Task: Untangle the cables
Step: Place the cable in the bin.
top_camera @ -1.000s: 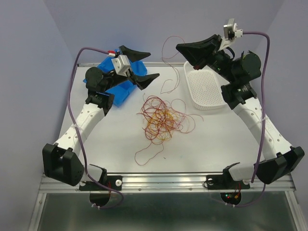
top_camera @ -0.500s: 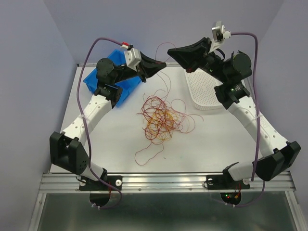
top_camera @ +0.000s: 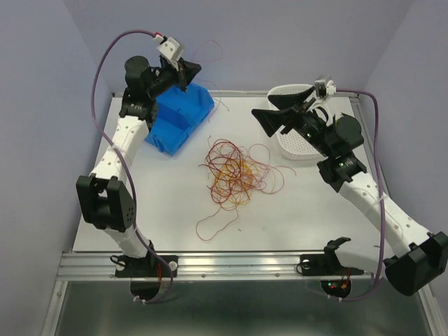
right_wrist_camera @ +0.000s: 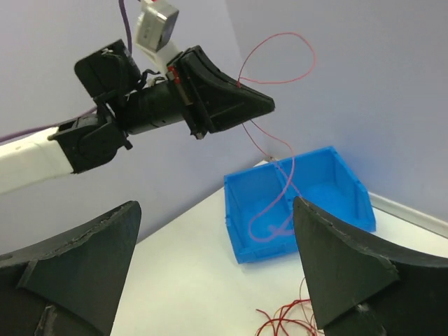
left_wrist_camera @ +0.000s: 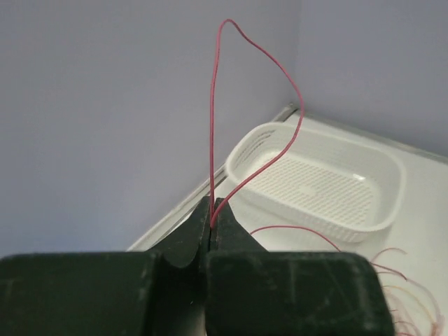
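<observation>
Lilac-walled cell, white worktop (top_camera: 161,203) | white basket (top_camera: 292,145) far right, blue bin (top_camera: 178,119) far left | cables (top_camera: 234,175) tangled mid-worktop, near-left of right pincer (top_camera: 278,105), which is spread and holds nothing | left pincer (top_camera: 187,70) pressed together on one maroon strand (left_wrist_camera: 213,105), raised above bin | strand trails out to the right, its end hanging beside bin; release there looks likely next

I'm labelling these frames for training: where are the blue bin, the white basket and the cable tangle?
blue bin (top_camera: 175,122): top view, its middle.
white basket (left_wrist_camera: 322,185): left wrist view, its perforated floor.
cable tangle (top_camera: 234,173): top view, its dense centre.
</observation>
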